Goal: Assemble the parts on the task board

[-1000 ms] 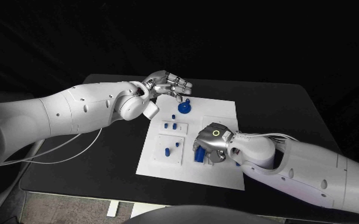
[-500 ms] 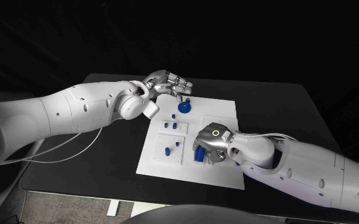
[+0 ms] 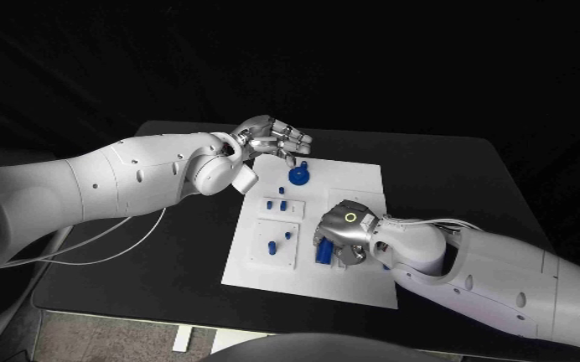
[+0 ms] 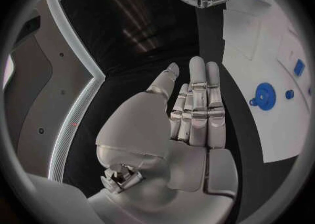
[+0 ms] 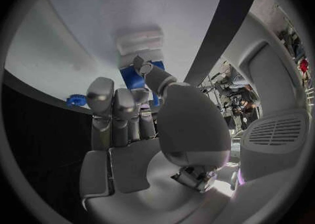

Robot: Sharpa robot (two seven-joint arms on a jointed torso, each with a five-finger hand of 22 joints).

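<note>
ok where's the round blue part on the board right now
In the head view, the round blue part lies near the task board's far edge, just below the left hand, untouched.

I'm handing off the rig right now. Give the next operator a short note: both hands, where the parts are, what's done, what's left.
Left hand: holds nothing, fingers close together and nearly straight, over the far left corner of the task board.
Right hand: over the near middle of the board, fingers curled round a blue part.
Parts: a round blue piece at the far end, two small blue pieces mid-board, two blue pieces on the near left panel.
Done: one part grasped; whether any part is seated, I cannot tell.
Left: place the held part, then handle the other pieces.
</note>
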